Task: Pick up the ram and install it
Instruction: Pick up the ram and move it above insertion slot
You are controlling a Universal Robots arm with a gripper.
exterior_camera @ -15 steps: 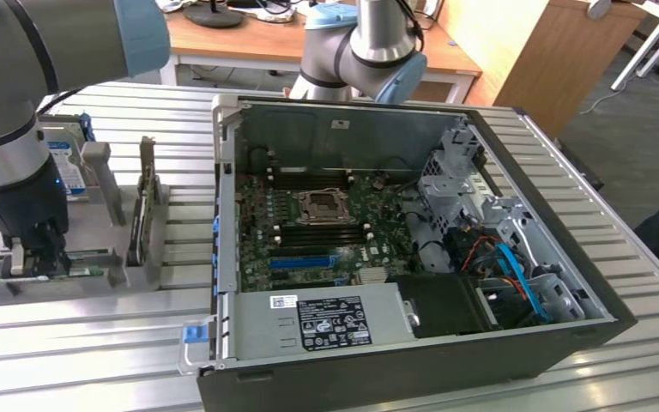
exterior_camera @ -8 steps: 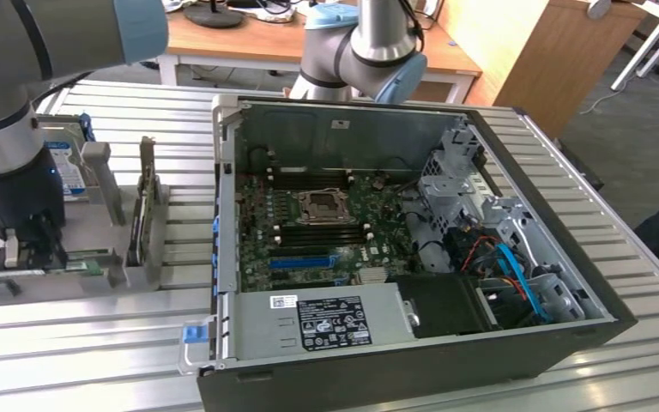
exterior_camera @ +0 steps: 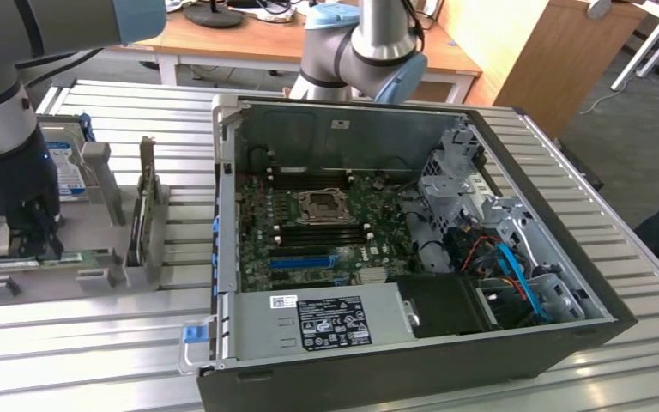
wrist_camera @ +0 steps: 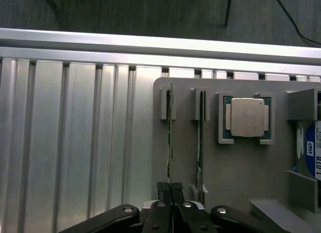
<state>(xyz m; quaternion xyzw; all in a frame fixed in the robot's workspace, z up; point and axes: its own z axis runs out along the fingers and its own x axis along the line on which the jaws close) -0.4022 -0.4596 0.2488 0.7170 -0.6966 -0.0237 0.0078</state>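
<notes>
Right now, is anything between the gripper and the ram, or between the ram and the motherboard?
Nothing at the grip: the gripper is shut on the ram in its holder slot. Toward the motherboard, the computer case's side wall rises between holder and board.

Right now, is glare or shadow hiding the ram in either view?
Wrist view: glare washes the aluminium rail, but the ram, edge-on in the gripper, is evenly lit. Exterior view: soft light, no glare, the ram's green edge shows under the dark gripper.
</notes>
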